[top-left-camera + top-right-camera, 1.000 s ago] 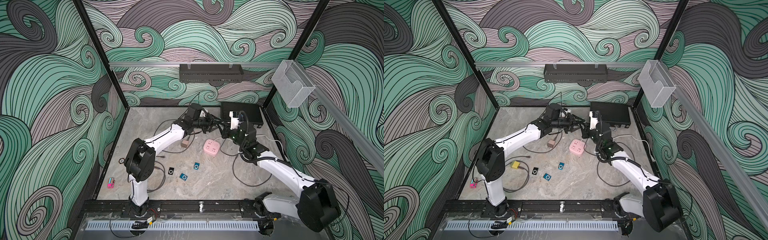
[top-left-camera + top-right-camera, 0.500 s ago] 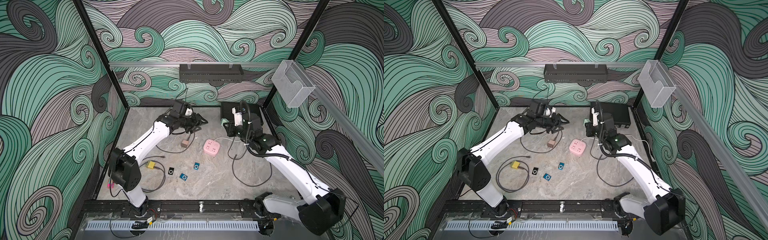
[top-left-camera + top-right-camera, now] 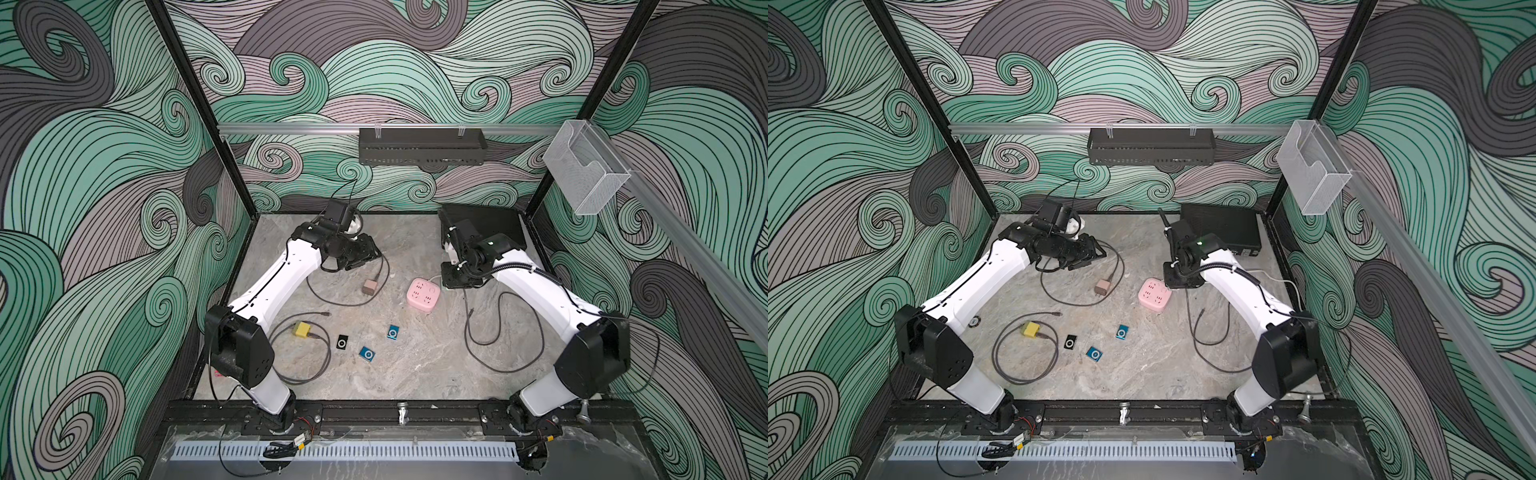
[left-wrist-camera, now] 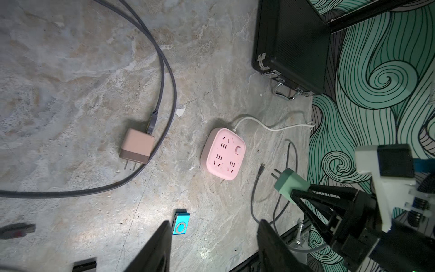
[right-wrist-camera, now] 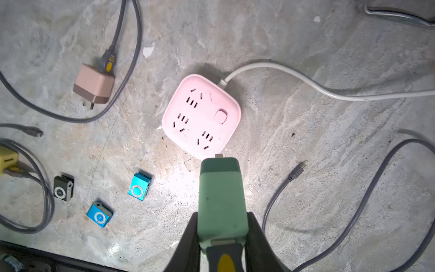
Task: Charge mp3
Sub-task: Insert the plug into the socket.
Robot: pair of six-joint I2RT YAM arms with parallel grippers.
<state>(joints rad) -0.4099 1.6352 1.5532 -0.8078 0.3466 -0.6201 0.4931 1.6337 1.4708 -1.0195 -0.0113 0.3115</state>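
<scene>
Pink power strip [image 4: 223, 154], brown charger [image 4: 137, 146] beside, black case [image 4: 289, 44] behind, seemingly latched.

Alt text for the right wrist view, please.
The right pincer grips a green charger, prong end pointing toward the pink power strip on the table. Two blue mp3 players, a black mp3 player and a tan charger lie nearby.
</scene>
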